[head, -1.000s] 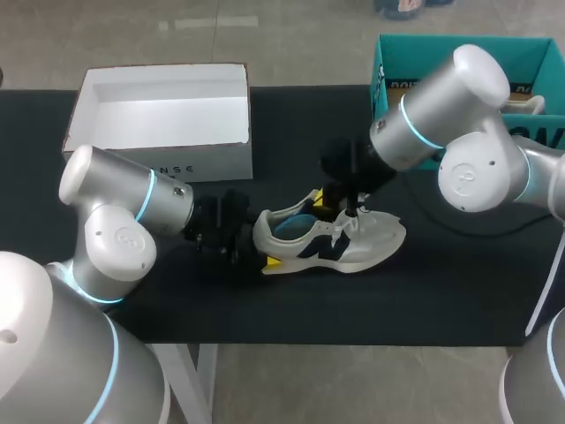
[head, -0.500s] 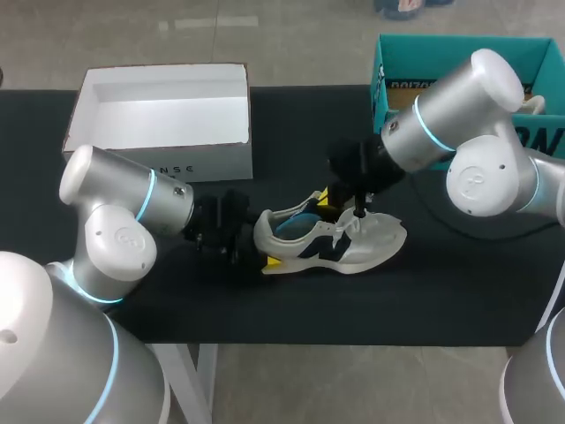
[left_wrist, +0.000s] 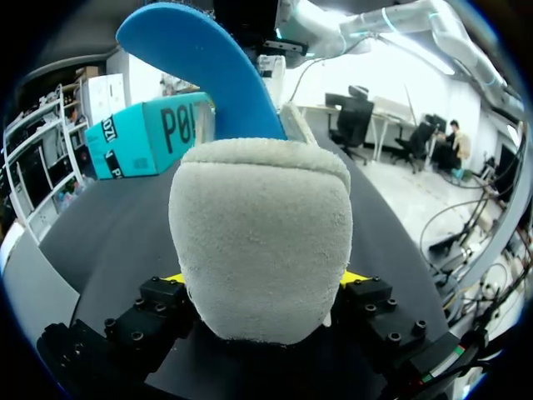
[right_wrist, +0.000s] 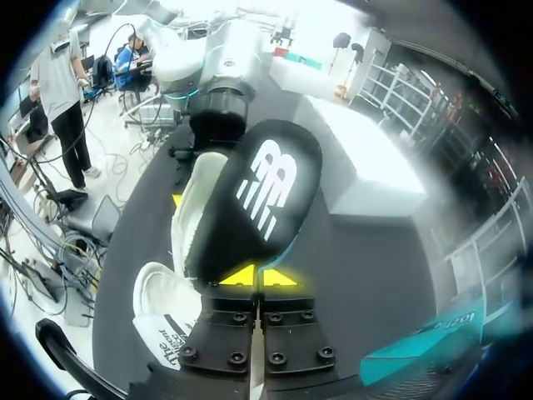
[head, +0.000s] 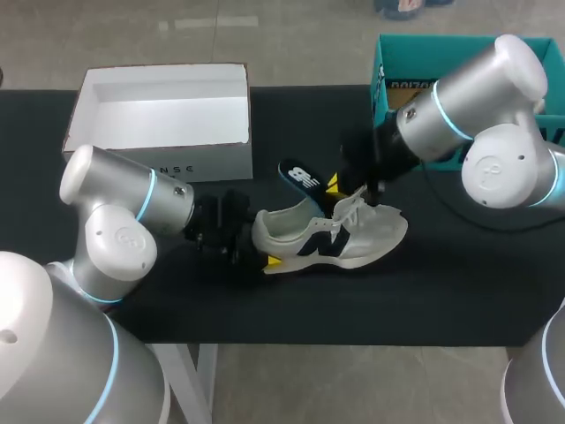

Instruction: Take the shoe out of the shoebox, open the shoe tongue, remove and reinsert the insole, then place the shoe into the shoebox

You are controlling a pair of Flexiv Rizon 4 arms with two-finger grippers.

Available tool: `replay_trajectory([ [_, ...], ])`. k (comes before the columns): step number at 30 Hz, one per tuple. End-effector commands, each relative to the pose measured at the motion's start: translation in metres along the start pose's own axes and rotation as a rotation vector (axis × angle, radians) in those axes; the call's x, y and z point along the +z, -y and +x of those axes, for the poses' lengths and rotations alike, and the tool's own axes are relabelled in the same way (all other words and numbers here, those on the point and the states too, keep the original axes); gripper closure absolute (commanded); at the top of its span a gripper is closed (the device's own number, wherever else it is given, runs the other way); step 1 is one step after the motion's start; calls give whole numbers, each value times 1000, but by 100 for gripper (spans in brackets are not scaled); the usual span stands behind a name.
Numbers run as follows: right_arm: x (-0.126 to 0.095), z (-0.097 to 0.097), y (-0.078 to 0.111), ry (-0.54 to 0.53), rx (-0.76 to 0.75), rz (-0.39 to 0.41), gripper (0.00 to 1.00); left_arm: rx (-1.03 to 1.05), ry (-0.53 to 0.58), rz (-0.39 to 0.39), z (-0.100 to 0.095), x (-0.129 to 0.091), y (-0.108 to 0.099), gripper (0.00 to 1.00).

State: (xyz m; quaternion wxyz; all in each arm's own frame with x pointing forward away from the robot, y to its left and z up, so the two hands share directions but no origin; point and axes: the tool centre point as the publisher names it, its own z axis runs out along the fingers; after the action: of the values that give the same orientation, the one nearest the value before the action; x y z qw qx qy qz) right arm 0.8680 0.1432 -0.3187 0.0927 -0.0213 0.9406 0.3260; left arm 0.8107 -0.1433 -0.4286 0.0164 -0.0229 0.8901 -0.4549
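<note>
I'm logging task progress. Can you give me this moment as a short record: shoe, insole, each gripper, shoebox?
shoe: on its sole on the table, outside the shoebox
insole: raised above the shoe, held by one side edge
left gripper: holding the shoe's heel
right gripper: shut on the insole
shoebox: open, nothing visible inside

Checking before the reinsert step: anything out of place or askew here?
Nothing looks spilled or damaged. Only the insole is out of place: it is tilted up above the shoe opening, pinched in the right jaws, as the task expects. The shoe stands on its sole, heel in the left jaws.
</note>
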Motion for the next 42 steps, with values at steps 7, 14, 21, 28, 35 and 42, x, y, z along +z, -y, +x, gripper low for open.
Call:
replay_trajectory([
  [7, 0, -12, -9, 40, 6, -105, 100, 1, -1, -3, 2, 1, -2, 100],
  [14, 16, -16, -12, 9, 2, -122, 100, 1, -1, -3, 2, 1, -2, 100],
  [21, 27, -24, -23, -8, -21, -143, 100, 1, -1, -3, 2, 1, -2, 100],
  [28, 30, -31, -37, -4, -47, -168, 100, 1, -1, -3, 2, 1, -2, 100],
  [35, 24, -36, -50, 15, -74, -229, 100, 1, -1, -3, 2, 1, -2, 100],
  [42, 10, -44, -59, 74, -75, -356, 100, 1, -1, -3, 2, 1, -2, 100],
])
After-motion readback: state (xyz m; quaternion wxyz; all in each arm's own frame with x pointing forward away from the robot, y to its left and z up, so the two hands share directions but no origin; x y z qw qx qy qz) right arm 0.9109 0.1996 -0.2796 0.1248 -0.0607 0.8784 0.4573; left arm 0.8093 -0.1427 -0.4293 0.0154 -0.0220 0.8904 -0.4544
